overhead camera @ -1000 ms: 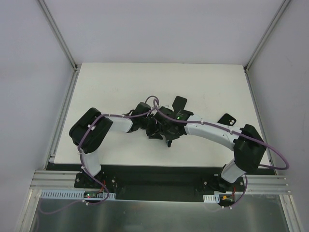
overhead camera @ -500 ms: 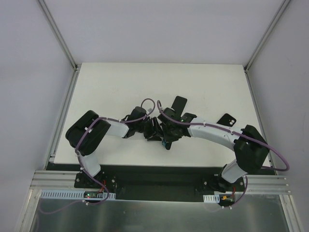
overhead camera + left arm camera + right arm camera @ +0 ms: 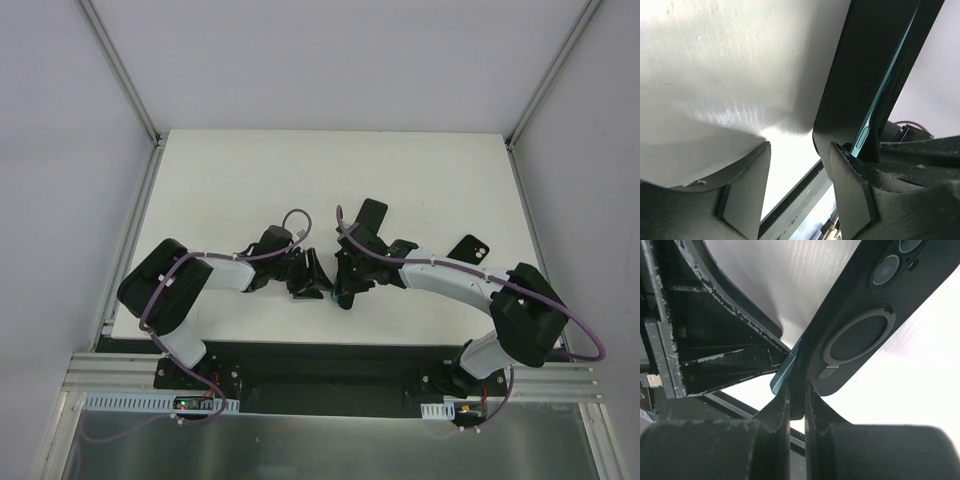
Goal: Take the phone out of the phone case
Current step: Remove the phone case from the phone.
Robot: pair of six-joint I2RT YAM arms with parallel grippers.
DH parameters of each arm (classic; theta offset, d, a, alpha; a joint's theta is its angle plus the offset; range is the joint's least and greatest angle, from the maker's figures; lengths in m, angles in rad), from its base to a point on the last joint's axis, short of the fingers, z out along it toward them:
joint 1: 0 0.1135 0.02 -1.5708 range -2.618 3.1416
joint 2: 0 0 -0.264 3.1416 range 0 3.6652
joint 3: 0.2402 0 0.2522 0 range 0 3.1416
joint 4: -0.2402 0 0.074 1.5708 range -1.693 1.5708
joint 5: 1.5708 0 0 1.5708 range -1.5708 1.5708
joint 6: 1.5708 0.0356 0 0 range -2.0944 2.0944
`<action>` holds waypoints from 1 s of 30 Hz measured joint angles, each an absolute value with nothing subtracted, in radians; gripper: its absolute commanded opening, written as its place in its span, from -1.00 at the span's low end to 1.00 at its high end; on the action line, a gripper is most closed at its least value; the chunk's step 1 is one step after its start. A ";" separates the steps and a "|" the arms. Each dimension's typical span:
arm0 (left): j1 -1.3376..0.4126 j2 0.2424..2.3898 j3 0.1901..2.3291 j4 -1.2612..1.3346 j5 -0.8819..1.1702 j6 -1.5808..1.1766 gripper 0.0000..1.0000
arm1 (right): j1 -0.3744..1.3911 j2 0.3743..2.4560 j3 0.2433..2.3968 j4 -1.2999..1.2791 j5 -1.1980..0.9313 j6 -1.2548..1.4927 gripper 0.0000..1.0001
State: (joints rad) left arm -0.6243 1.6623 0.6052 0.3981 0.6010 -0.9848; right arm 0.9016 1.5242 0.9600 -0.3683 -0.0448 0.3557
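A teal-edged phone (image 3: 327, 292) sits in a black phone case (image 3: 318, 272), held on edge above the table between the two grippers. In the right wrist view the case's back (image 3: 857, 335) shows a ring and camera lenses, and the phone's teal edge (image 3: 786, 367) peeks out on its left. My right gripper (image 3: 797, 400) (image 3: 345, 285) is shut on a thin black rim of the case. My left gripper (image 3: 797, 195) (image 3: 303, 274) stands open. The case (image 3: 855, 75) and the phone's edge (image 3: 875, 110) lie against its right finger (image 3: 852, 195), and the gap shows bare table.
Two other black cases lie on the white table (image 3: 230, 180), one (image 3: 372, 213) just behind the right wrist and one (image 3: 470, 248) to the right. A black strip and a metal rail (image 3: 320, 375) run along the near edge.
Both grippers and the cased phone have shifted toward the near edge. The left forearm has swung down and to the left. Both grippers keep the same opening.
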 measured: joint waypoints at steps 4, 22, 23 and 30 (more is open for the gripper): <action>-0.617 1.637 0.587 0.376 0.614 -0.960 0.02 | 0.894 1.509 0.932 -0.330 -0.059 0.362 -0.97; -0.614 1.530 0.510 0.374 0.704 -0.852 0.15 | 0.883 1.472 0.885 -0.276 -0.076 0.361 -0.97; -0.614 1.531 0.510 0.389 0.710 -0.855 0.15 | 0.882 1.472 0.885 -0.276 -0.077 0.361 -0.97; -0.616 1.554 0.521 0.455 0.705 -0.878 0.08 | 0.880 1.472 0.885 -0.276 -0.081 0.361 -0.97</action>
State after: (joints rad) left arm -0.6163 1.5539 0.5213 0.4549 0.7052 -0.8783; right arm 0.8803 1.4715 0.8852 -0.2760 -0.0814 0.3614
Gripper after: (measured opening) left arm 0.554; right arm 0.088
